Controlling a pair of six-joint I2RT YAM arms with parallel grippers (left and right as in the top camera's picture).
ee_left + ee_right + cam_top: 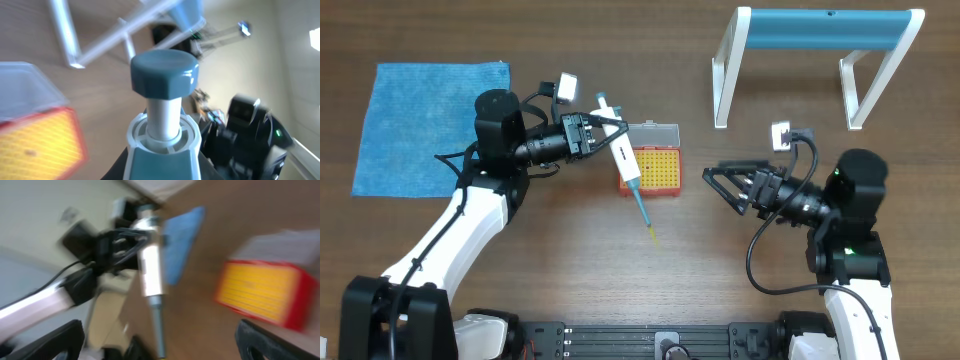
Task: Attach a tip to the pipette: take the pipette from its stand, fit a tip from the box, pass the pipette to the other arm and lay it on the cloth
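- In the middle of the table (560,270), the pipette (625,160) hangs clear of the surface, held aslant. Its teal plunger button (164,72) points toward the far side and its slim shaft runs down toward the arm bases.
- At the low end of the shaft sits a yellow tip (653,236), already fitted on.
- The left gripper (608,135) is clamped across the pipette's white body, just below the plunger end. Its arm reaches in from the left.
- Seen from above, the pipette crosses the left edge of the tip box (655,172), and the yellow tip pokes out past the box's near side. I cannot tell how high it rides over the box.
- The tip box is red with a yellow rack on top. Its clear lid (655,130) is folded back on the far side.
- Just to the right of the box, the right gripper (720,190) faces the pipette with its fingers spread wide and nothing between them. It is apart from both the box and the pipette.
- Over at the far left lies the blue cloth (430,130), flat on the wood and well away from the pipette.
- At the far right stands the stand (820,30), with white legs under a blue top bar.
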